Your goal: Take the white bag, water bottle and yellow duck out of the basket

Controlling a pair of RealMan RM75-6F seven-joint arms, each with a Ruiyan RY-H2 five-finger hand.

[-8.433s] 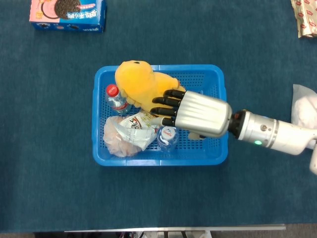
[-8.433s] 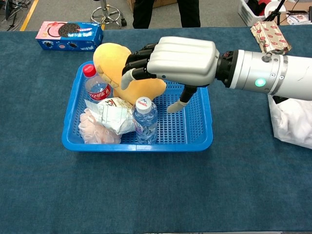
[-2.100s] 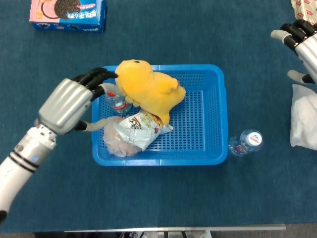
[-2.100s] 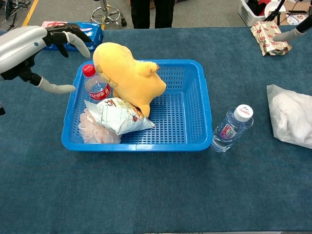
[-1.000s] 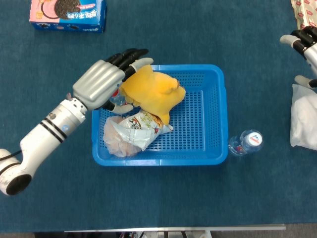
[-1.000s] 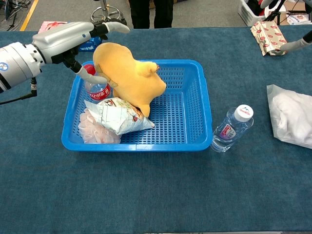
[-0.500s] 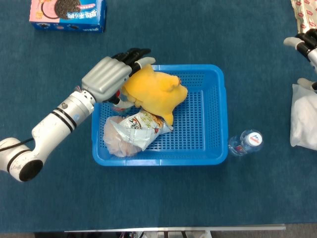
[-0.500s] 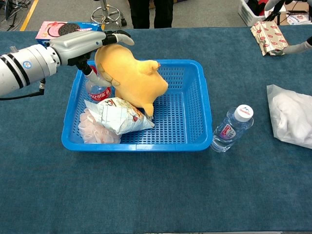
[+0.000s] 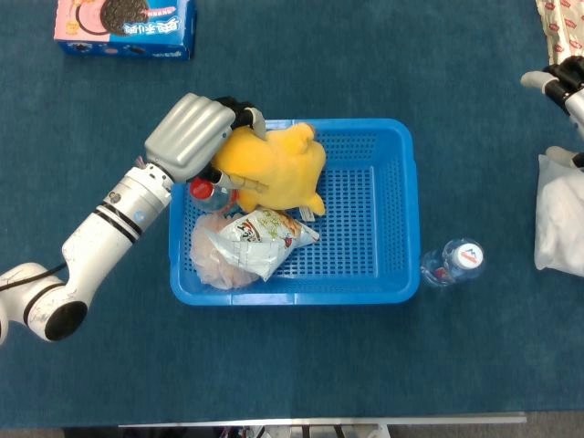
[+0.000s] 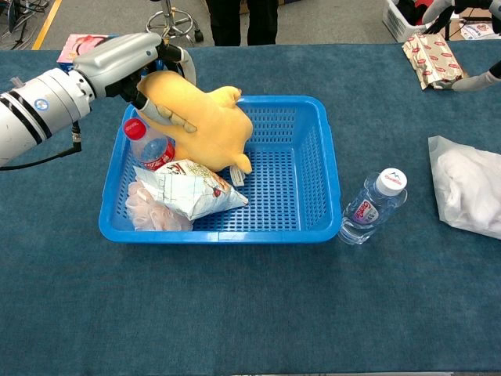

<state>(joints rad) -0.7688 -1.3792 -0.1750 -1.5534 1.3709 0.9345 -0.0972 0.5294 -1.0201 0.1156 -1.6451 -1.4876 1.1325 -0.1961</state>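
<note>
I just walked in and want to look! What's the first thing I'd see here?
The big yellow plush duck, gripped by the robot's silver left hand at the back left corner of the blue plastic basket. Beside the basket's right wall stands a clear water bottle with a white cap, out on the dark blue tablecloth.

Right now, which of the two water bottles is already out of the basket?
The white-capped bottle, on the cloth just right of the blue basket. The red-capped bottle is inside the basket, beside the yellow duck.
</note>
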